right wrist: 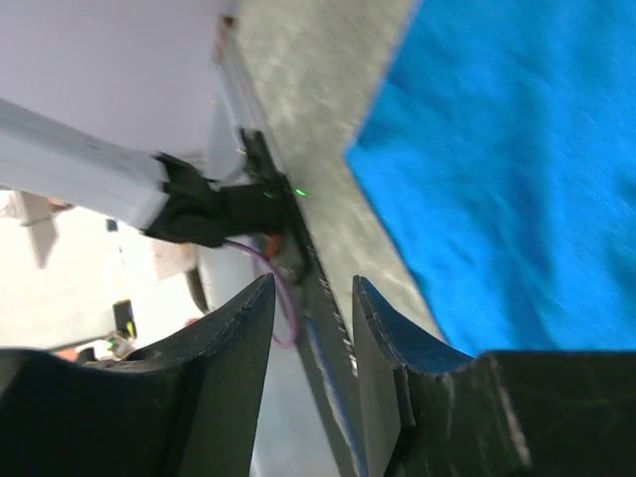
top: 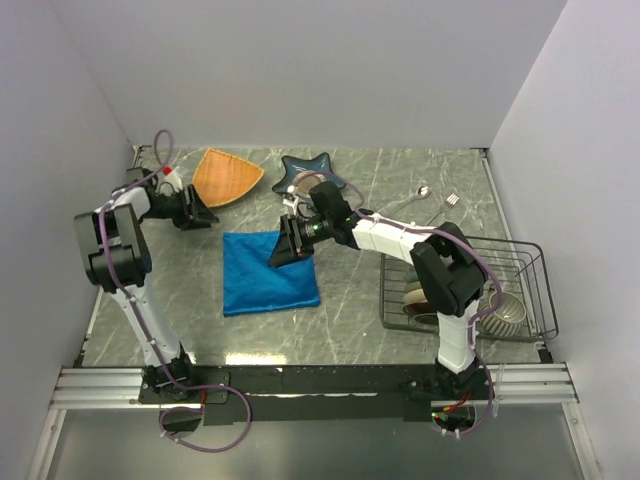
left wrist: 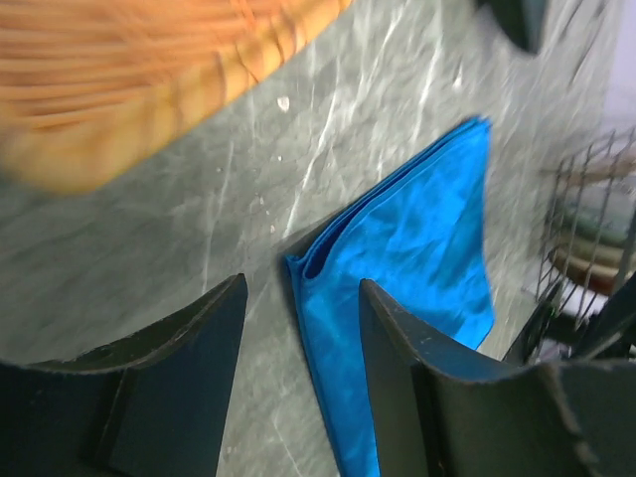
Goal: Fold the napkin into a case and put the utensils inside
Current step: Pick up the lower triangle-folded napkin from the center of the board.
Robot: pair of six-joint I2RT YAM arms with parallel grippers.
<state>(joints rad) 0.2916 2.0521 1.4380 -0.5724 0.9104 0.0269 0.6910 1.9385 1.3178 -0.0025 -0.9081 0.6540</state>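
Black left gripper [top: 200, 213] is hanging at the far left of the grey marbled table [top: 350, 330], just beside the near corner of the orange triangular dish [top: 227, 175]. In the left wrist view you are seeing its fingers [left wrist: 189, 348] standing well apart, with bare tabletop and one corner of the blue cloth showing in the gap. It is gripping nothing.

The napkin [top: 268, 272] is lying flat on the table, on the near side of the orange dish and between the two arms. It is showing as a rough square. Stacked layers are showing at the corner nearest the left gripper, so it is lying folded.

The right gripper [top: 287, 250] is sitting over the napkin's far right corner. Its fingers [right wrist: 238, 338] are standing partly spread, and you are seeing only the table's near edge between them; nothing is being held. The tips are not touching the cloth.

The dark star-shaped dish [top: 305, 172] is sitting just behind that gripper. Further right, the spoon [top: 415, 193] and fork [top: 445, 207] are lying side by side on bare table, well apart from the napkin. The wire rack [top: 470, 290] is standing at the right edge, holding crockery [top: 500, 310].
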